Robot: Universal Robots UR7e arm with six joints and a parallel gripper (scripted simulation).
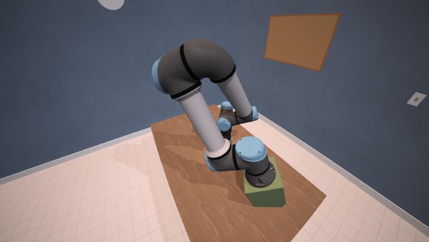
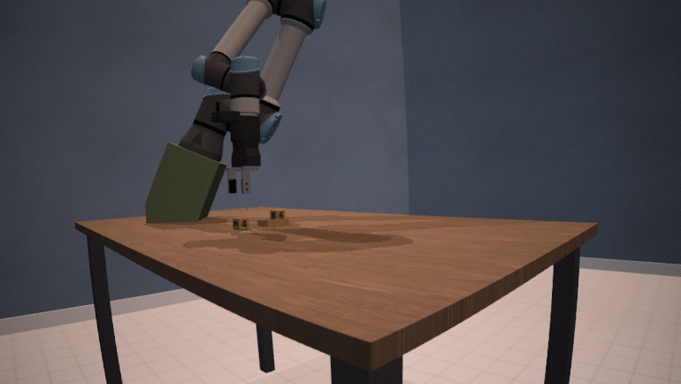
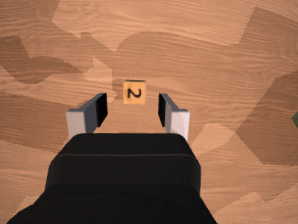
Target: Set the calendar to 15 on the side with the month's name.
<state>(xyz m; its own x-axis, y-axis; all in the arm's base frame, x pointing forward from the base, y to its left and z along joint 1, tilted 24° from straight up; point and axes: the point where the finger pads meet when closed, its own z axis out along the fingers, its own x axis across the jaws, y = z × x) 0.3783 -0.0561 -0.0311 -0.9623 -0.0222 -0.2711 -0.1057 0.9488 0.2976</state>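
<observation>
Your gripper [image 2: 239, 187] hung fully spread and held nothing, pointing straight down above the table [image 2: 429, 266] with clear air under its fingertips. In the wrist view you saw the loose cube [image 3: 135, 92] lying on the wood between the two fingers, a 2 on its top face, touching neither one.

In the exterior view that cube [image 2: 240, 223] stood on the bare table just beside the tray [image 2: 266, 222], outside it, with a 4 on the face toward the camera. The tray lay flat and carried the other cube [image 2: 277, 214], which showed a 6 on that same side. You could not tell from these views which side bears the month's name.

The green pedestal [image 2: 183, 188] stood close behind the cubes, near the table's far edge. Toward the camera and to the right, you had a wide stretch of table running out to the edges.
</observation>
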